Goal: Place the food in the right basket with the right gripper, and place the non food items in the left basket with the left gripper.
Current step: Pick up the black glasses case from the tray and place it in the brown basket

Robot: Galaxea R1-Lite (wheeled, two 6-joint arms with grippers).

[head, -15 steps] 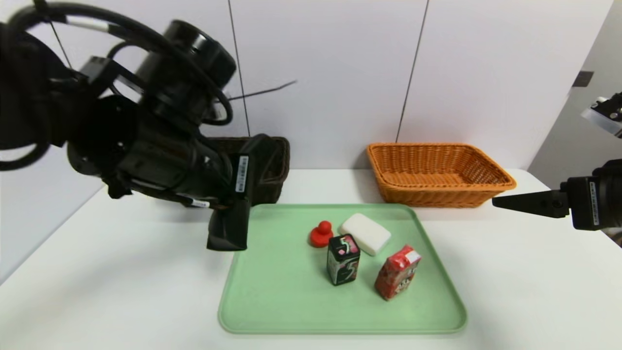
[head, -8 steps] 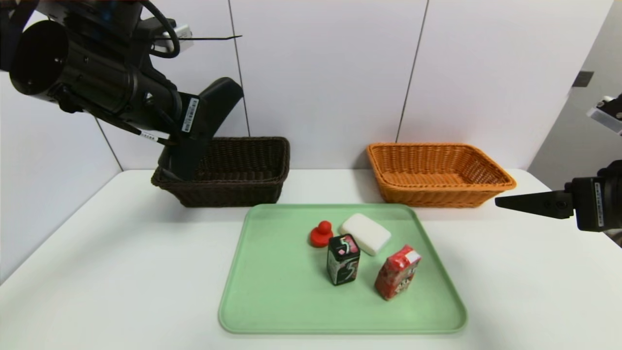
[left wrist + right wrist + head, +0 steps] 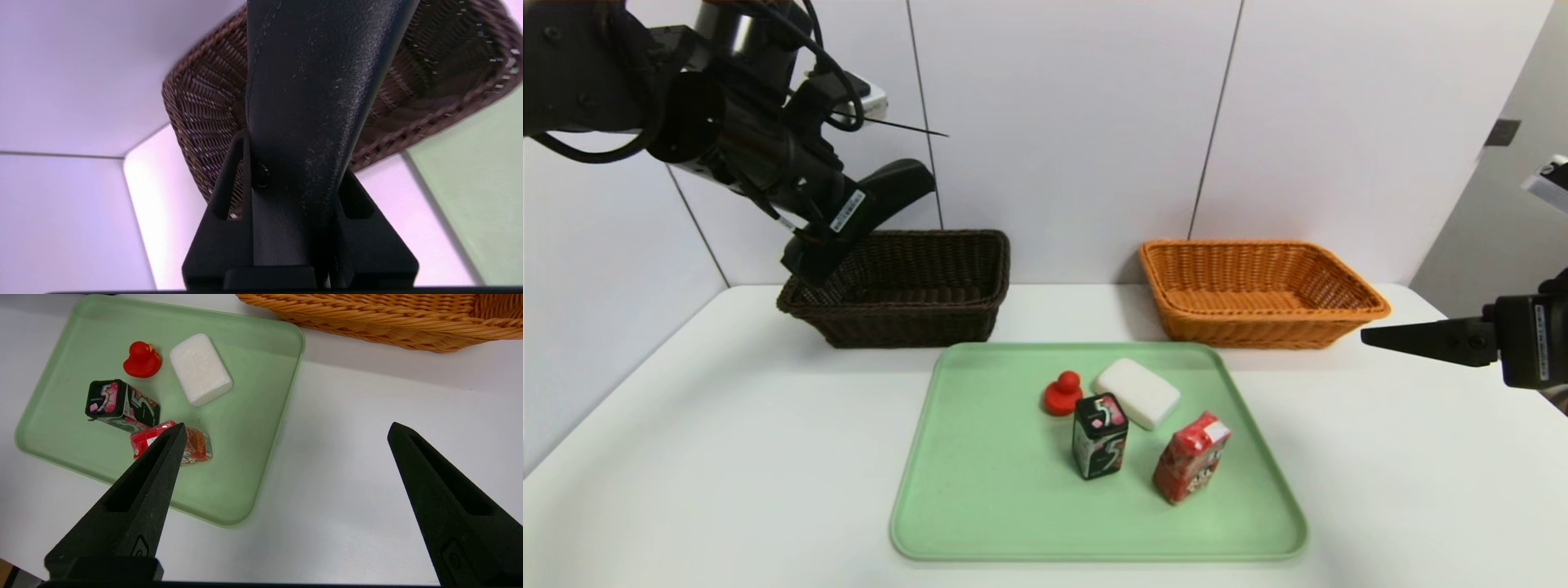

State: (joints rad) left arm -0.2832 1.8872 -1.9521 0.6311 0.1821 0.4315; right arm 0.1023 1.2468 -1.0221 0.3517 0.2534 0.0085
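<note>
On the white tabletop (image 3: 727, 457), a green tray (image 3: 980, 506) carries, near to far, a red carton (image 3: 1188, 457), a black box (image 3: 1099, 435), a white block (image 3: 1137, 392) and a red duck-shaped piece (image 3: 1062, 394). Right gripper (image 3: 286, 430) hovers right of the tray, jaws wide apart, empty. Behind, the left gripper (image 3: 829, 249) has jaws clamped on a long black pouch (image 3: 874, 204), slanting down over the dark basket (image 3: 915, 286), apparently its left end. Orange basket (image 3: 1258, 286) stands against the white wall.

Black pouch (image 3: 849, 224) above dark basket (image 3: 915, 314)
</note>
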